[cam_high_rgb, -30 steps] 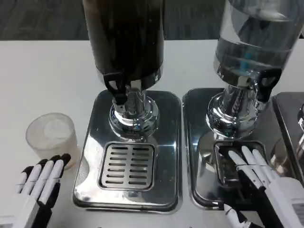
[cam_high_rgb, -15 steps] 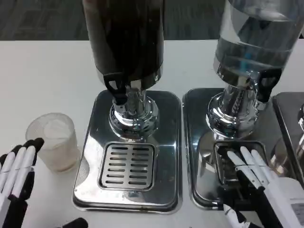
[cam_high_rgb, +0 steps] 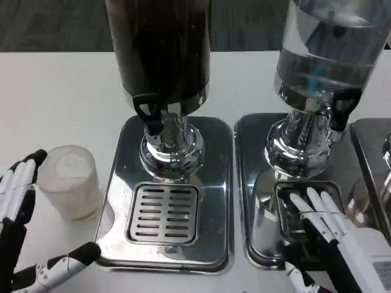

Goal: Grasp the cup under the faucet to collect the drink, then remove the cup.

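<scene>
A frosted translucent cup [cam_high_rgb: 68, 181] stands upright on the white table, left of the left drip tray [cam_high_rgb: 166, 194]. My left hand [cam_high_rgb: 21, 232] is spread around it: fingers just left of the cup, thumb reaching out below it near the tray's front corner. It holds nothing. The dark drink dispenser [cam_high_rgb: 160, 52] stands over the left tray, its black faucet lever [cam_high_rgb: 146, 110] above the slotted grate [cam_high_rgb: 163, 212]. My right hand [cam_high_rgb: 330, 235] lies with straight fingers over the grate of the right tray [cam_high_rgb: 259, 183], holding nothing.
A clear dispenser [cam_high_rgb: 327, 49] with water stands on the right tray, its black tap [cam_high_rgb: 342, 107] at the front. A third metal tray edge [cam_high_rgb: 372, 159] shows at the far right. Bare white table lies left of and behind the cup.
My left hand moved left, fingers now beside the cup and the thumb stretched below it. The cup stayed in place. The right hand barely moved.
</scene>
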Robot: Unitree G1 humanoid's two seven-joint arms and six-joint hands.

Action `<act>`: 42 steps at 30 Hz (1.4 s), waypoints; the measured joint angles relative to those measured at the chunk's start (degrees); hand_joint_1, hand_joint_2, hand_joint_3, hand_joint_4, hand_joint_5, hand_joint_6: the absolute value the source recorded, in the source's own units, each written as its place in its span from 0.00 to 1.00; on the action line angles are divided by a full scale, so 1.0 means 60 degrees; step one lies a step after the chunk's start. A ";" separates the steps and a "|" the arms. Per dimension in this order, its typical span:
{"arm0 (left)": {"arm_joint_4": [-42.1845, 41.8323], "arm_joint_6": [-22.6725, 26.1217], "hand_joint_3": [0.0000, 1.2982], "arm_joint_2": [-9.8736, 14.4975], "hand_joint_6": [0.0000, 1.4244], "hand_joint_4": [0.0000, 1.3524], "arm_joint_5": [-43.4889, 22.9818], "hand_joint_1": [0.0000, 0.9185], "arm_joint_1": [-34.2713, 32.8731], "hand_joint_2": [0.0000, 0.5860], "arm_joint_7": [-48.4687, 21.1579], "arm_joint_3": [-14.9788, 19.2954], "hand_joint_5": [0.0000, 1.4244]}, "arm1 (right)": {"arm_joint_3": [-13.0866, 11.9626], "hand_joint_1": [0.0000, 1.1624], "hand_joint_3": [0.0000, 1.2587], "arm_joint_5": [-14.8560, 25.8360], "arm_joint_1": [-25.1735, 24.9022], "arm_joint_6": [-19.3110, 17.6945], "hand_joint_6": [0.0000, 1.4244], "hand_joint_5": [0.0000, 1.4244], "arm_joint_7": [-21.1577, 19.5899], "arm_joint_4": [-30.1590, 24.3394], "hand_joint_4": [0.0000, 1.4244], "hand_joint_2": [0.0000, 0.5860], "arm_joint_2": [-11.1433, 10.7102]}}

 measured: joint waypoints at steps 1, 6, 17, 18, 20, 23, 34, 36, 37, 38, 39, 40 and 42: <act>0.0014 0.0017 0.00 0.0009 0.02 0.00 -0.0074 0.00 -0.0065 0.00 -0.0119 0.0011 0.00 | 0.0007 0.43 0.08 0.0000 0.0007 0.0000 0.09 0.00 0.0000 -0.0017 0.00 1.00 0.0009; 0.0080 0.0245 0.00 0.0059 0.02 0.00 -0.0349 0.00 -0.0440 0.00 -0.0690 0.0152 0.00 | 0.0027 0.42 0.08 -0.0002 0.0034 0.0000 0.09 0.00 0.0000 -0.0046 0.00 1.00 0.0017; 0.0487 0.0814 0.00 0.0105 0.03 0.00 -0.1006 0.00 -0.1302 0.00 -0.1603 0.0422 0.00 | 0.0119 0.41 0.08 -0.0002 0.0017 0.0029 0.10 0.00 0.0000 -0.0048 0.00 1.00 0.0041; 0.0524 0.0839 0.00 0.0118 0.03 0.00 -0.1015 0.00 -0.1357 0.00 -0.1633 0.0436 0.00 | 0.0122 0.41 0.08 -0.0002 0.0015 0.0034 0.10 0.00 0.0000 -0.0048 0.00 1.00 0.0042; 0.0632 0.0877 0.00 0.0138 0.03 0.00 -0.1155 0.00 -0.1528 0.00 -0.1813 0.0467 0.00 | 0.0138 0.41 0.09 -0.0001 0.0001 0.0065 0.10 0.00 0.0000 -0.0048 0.00 1.00 0.0053; 0.0817 0.1005 0.00 0.0186 0.03 0.00 -0.1335 0.00 -0.1708 0.00 -0.2084 0.0474 0.00 | 0.0148 0.41 0.09 0.0000 0.0000 0.0071 0.11 0.00 0.0000 -0.0048 0.00 1.00 0.0060; 0.1815 0.1251 0.00 0.0458 0.04 0.00 -0.1587 0.00 -0.2698 0.00 -0.3046 0.0350 0.00 | 0.0208 0.40 0.10 0.0003 -0.0015 0.0086 0.12 0.00 0.0000 -0.0048 0.00 1.00 0.0125; 0.1981 0.1250 0.00 0.0468 0.05 0.00 -0.1652 0.00 -0.2847 0.00 -0.3116 0.0307 0.00 | 0.0212 0.40 0.10 0.0003 -0.0018 0.0087 0.12 0.00 0.0000 -0.0048 0.00 1.00 0.0132; 0.2078 0.1250 0.00 0.0471 0.05 0.00 -0.1679 0.00 -0.2946 0.00 -0.3149 0.0282 0.00 | 0.0213 0.40 0.10 0.0003 -0.0018 0.0090 0.12 0.00 0.0001 -0.0048 0.00 1.00 0.0141; 0.2138 0.1248 0.00 0.0474 0.06 0.00 -0.1694 0.00 -0.3018 0.00 -0.3152 0.0265 0.00 | 0.0213 0.40 0.10 0.0003 -0.0017 0.0093 0.12 0.00 0.0000 -0.0048 0.00 1.00 0.0152; 0.2213 0.1247 0.00 0.0483 0.06 0.00 -0.1710 0.00 -0.3097 0.00 -0.3165 0.0254 0.00 | 0.0214 0.40 0.10 0.0002 -0.0016 0.0097 0.12 0.00 0.0001 -0.0048 0.00 1.00 0.0168; 0.2270 0.1245 0.00 0.0498 0.06 0.00 -0.1712 0.00 -0.3146 0.00 -0.3192 0.0247 0.00 | 0.0214 0.40 0.10 0.0003 -0.0013 0.0098 0.12 0.00 0.0000 -0.0048 0.00 1.00 0.0184; 0.2490 0.1241 0.00 0.0526 0.07 0.00 -0.1711 0.00 -0.3319 0.00 -0.3256 0.0189 0.00 | 0.0215 0.40 0.10 0.0003 -0.0008 0.0104 0.12 0.00 0.0000 -0.0049 0.00 1.00 0.0233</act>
